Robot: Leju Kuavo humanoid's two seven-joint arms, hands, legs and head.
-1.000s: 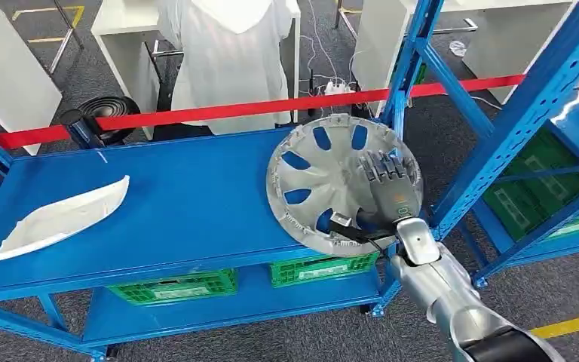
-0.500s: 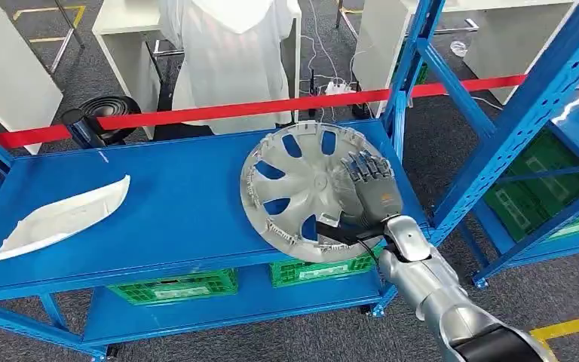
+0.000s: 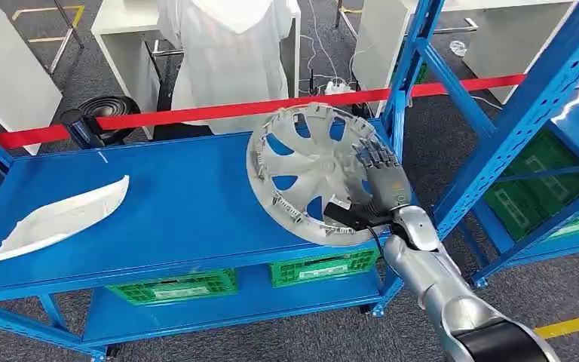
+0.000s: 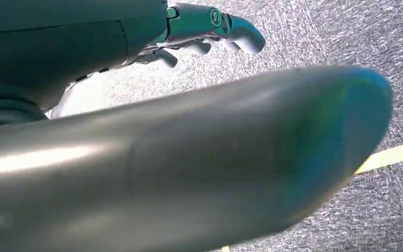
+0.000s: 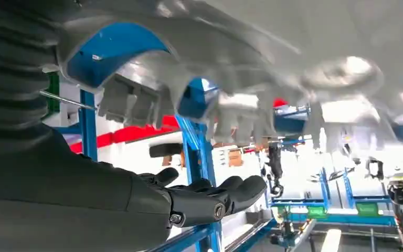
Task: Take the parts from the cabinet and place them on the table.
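1. Hubcap (image 3: 313, 175): silver-grey plastic wheel cover, round, with curved spokes and slotted openings through which the blue shows; small clips stand along its rim; we see it tilted steeply on edge over the right end of the blue table (image 3: 158, 204), its lower rim at the table's front edge; whether the rim touches the top we cannot tell.
2. Right hand (image 3: 381, 188): dark fingers on a grey palm, at the end of a silver arm rising from the lower right; we note it holding the hubcap at its right rim, fingers (image 3: 373, 156) spread up the face and the thumb clamped at the lower edge; the right wrist view shows the hubcap's (image 5: 252, 63) ribbed, clipped underside just above the dark fingers (image 5: 215, 199).
3. Left hand (image 4: 204, 31): seen from its wrist over grey speckled carpet; fingers slightly curled and apart, nothing in them.
4. White part (image 3: 60, 215): long, shallow, boat-shaped moulding, matt white; lying flat at the table's left end, well apart from the hubcap.
5. Green crates (image 3: 173, 286): slatted plastic, two on the table's lower shelf; contents not discernible.
6. Blue shelving (image 3: 528, 113): painted steel uprights and braces to the right; further green crates (image 3: 535, 188) on its shelf.
7. Red tape (image 3: 234, 111): stretched behind the table; a person in a white coat (image 3: 230, 53) stands beyond it.
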